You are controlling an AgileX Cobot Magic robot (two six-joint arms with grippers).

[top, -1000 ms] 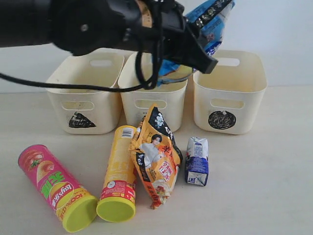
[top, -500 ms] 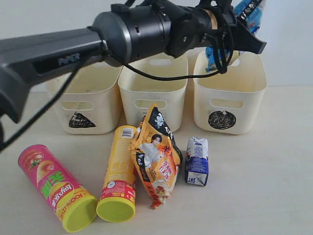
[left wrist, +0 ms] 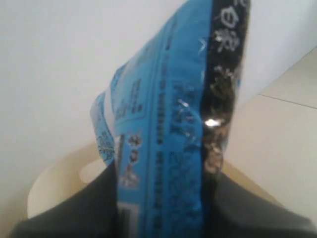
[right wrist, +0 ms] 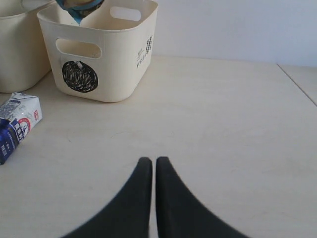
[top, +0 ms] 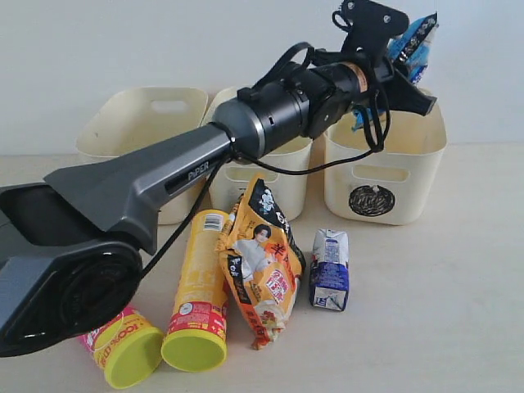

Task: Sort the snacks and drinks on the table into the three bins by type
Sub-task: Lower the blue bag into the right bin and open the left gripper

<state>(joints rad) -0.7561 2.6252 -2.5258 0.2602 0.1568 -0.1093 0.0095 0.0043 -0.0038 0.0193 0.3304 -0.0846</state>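
My left gripper (top: 404,72) is shut on the crinkly blue bag (top: 414,42) and holds it above the circle-marked bin (top: 385,176). In the left wrist view the blue bag (left wrist: 173,139) fills the space between the dark fingers (left wrist: 84,208), with the bin's rim (left wrist: 49,181) below. On the table lie the yellow tube (top: 201,282), the orange-black bag (top: 262,262) and the blue-white carton (top: 330,270). Only the pink tube's green-lidded end (top: 131,356) shows. My right gripper (right wrist: 150,161) is shut and empty, low over the table.
The middle bin (top: 262,176) has its mark hidden by the orange-black bag. The left bin (top: 143,115) is partly covered by my left arm (top: 139,192). In the right wrist view, the circle bin (right wrist: 114,64) and the carton (right wrist: 17,124) stand ahead.
My left arm has swung right with the blue bag, from over the middle bin to above the circle bin. It now covers most of the pink tube and the left bin's front.
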